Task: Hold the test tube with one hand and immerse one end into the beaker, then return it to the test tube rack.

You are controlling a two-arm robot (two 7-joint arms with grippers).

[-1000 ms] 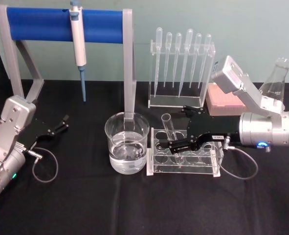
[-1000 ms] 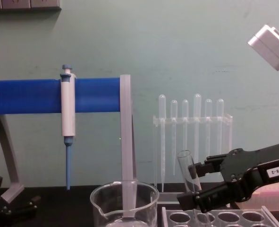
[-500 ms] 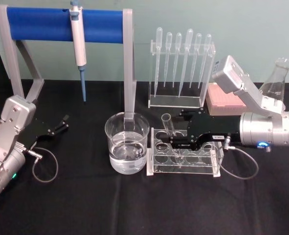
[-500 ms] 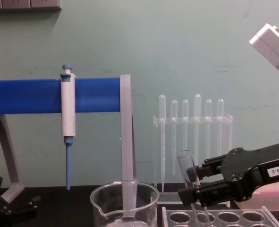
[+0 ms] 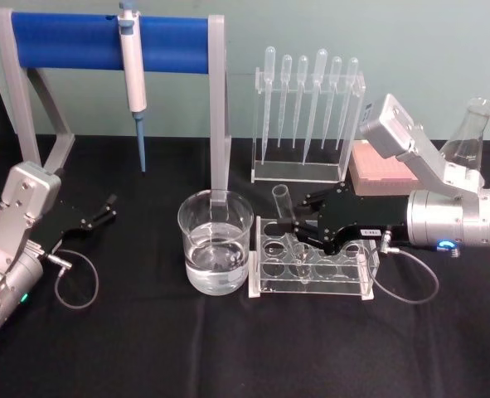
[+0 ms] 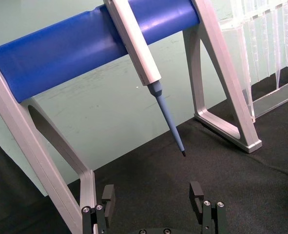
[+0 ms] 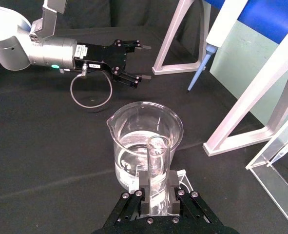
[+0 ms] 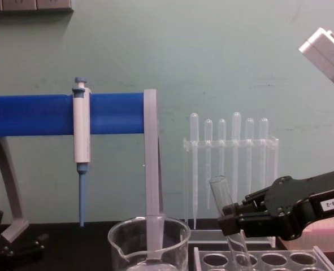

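The test tube (image 5: 281, 203) is a clear glass tube, tilted slightly, rising out of the clear rack (image 5: 311, 278). My right gripper (image 5: 298, 228) is shut on its middle. In the right wrist view the tube (image 7: 158, 161) stands between the two black fingers (image 7: 144, 193), with the beaker (image 7: 146, 131) just behind it. The beaker (image 5: 215, 240) holds water and stands directly left of the rack. In the chest view the tube's (image 8: 220, 192) lower end reaches down to the rack top. My left gripper (image 5: 105, 210) rests open on the table at the far left.
A blue-barred stand (image 5: 112, 41) carries a white-and-blue pipettor (image 5: 133, 70) behind the beaker. A pipette rack (image 5: 307, 116) stands at the back. A pink box (image 5: 377, 170) and a glass flask (image 5: 468, 133) are at the right. The black tabletop in front is bare.
My right gripper's fingers have closed onto the test tube. The tube's rim now sits slightly higher. The left arm has not moved.
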